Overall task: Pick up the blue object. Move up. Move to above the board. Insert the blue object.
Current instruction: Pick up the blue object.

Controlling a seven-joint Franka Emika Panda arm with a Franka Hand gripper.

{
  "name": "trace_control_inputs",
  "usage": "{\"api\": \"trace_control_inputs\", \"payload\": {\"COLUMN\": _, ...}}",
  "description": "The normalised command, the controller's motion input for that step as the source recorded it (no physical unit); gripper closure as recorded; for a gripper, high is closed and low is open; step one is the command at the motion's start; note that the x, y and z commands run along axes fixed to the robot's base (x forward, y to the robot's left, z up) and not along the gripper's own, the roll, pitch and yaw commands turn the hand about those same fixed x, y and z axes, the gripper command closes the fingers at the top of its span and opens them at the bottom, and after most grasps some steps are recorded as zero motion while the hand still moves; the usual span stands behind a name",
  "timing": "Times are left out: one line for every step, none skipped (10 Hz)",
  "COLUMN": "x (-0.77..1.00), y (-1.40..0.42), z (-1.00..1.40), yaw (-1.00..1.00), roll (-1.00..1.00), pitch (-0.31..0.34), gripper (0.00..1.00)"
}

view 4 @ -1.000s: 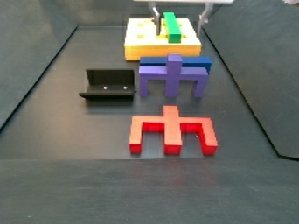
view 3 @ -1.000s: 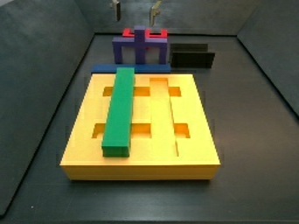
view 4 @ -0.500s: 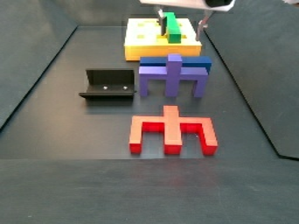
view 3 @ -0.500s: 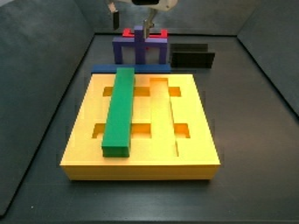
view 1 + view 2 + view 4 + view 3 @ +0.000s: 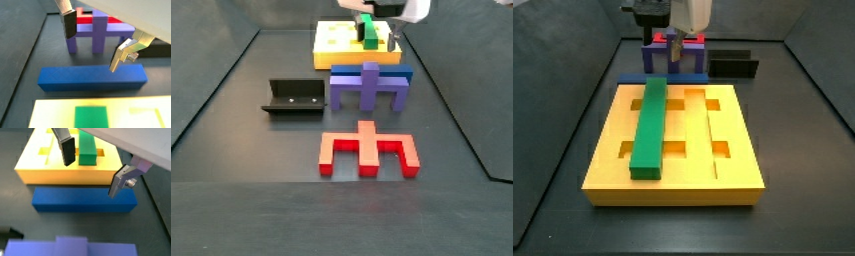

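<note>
Above blue object [image 5: 91,79], open tool [image 5: 93,45].

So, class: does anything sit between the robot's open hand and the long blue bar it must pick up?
Nothing visible does. The hand hangs open directly above the long blue square-section bar, its fingers spread at a slant to it, with clear air between. The purple forked block stands beside the bar, not over it.

A robot lab test cell: dark grey walled enclosure [image 5: 225,110], with the silver-fingered gripper [image 5: 99,45] above coloured blocks.
</note>
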Motion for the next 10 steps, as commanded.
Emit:
{"api": "trace_control_inputs", "payload": {"x": 0.25, "y": -0.06, "z": -0.05, "yaw": -0.56, "roll": 0.26, "pitch": 0.071, "gripper": 0.0}}
{"api": "trace_control_inputs", "payload": {"x": 0.29, "y": 0.0, "z": -0.11, "yaw": -0.62, "roll": 0.28, "pitch": 0.003, "gripper": 0.0}}
{"api": "trace_control_inputs", "payload": {"x": 0.26, "y": 0.0, "z": -0.16, "yaw": -0.75, "roll": 0.15, "pitch": 0.0, "gripper": 0.0}}
{"api": "trace_control_inputs", "payload": {"x": 0.25, "y": 0.0, "z": -0.18, "yaw": -0.84, "roll": -0.06, "pitch": 0.0, "gripper": 0.0}}
{"api": "trace_control_inputs", "payload": {"x": 0.27, "y": 0.0, "z": -0.16, "yaw": -0.83, "roll": -0.13, "pitch": 0.0, "gripper": 0.0}}
{"api": "trace_control_inputs", "payload": {"x": 0.24, "y": 0.0, "z": -0.23, "yaw": -0.85, "roll": -0.15, "pitch": 0.0, "gripper": 0.0}}
{"api": "trace_control_inputs", "payload": {"x": 0.15, "y": 0.01, "z": -0.25, "yaw": -0.86, "roll": -0.17, "pitch": -0.026, "gripper": 0.0}}
{"api": "trace_control_inputs", "payload": {"x": 0.08, "y": 0.0, "z": -0.24, "yaw": -0.86, "roll": -0.17, "pitch": -0.036, "gripper": 0.0}}
{"api": "trace_control_inputs", "payload": {"x": 0.0, "y": 0.0, "z": -0.25, "yaw": -0.7, "roll": -0.16, "pitch": -0.041, "gripper": 0.0}}
{"api": "trace_control_inputs", "payload": {"x": -0.23, "y": 0.1, "z": -0.19, "yaw": -0.48, "roll": -0.09, "pitch": -0.02, "gripper": 0.0}}
